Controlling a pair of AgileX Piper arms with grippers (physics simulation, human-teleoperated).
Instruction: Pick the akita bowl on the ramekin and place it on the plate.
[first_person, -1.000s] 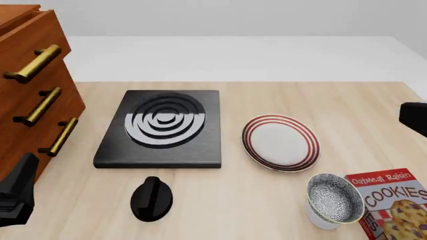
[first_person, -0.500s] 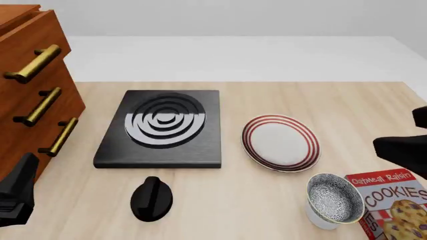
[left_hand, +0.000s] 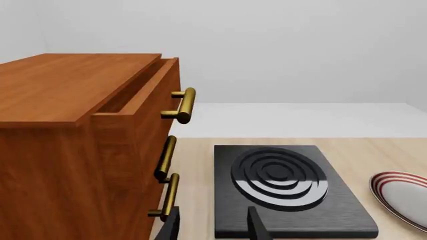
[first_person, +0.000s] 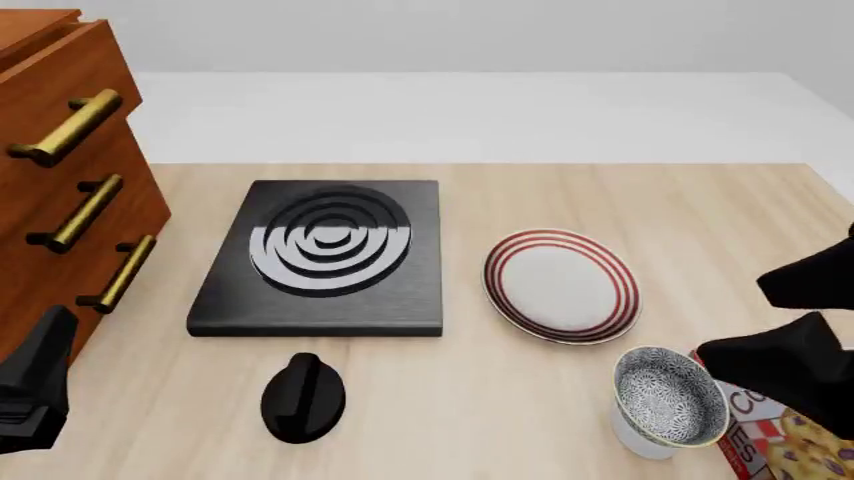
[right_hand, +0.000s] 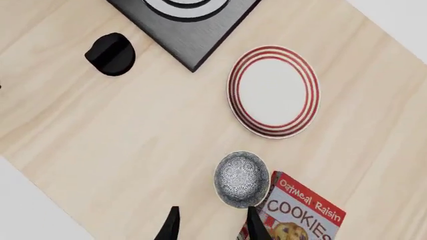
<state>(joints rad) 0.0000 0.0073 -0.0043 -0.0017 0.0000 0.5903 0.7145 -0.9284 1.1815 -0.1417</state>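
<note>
The akita bowl (first_person: 671, 400) is seated on the ramekin (first_person: 638, 437), near the plate (first_person: 561, 284). The right gripper (right_hand: 209, 224), fingers parted and empty, is positioned high above it; the left gripper (left_hand: 212, 226) is parked far off

Bare table (first_person: 441, 400) lies open between the plate (first_person: 561, 285) and the akita bowl (first_person: 670, 397), but the cookie box (right_hand: 300, 212) touches the bowl toward the right edge, while the stove (first_person: 324, 257), black knob (first_person: 303, 396) and wooden drawer cabinet (first_person: 60, 180) crowd the left edge.
</note>
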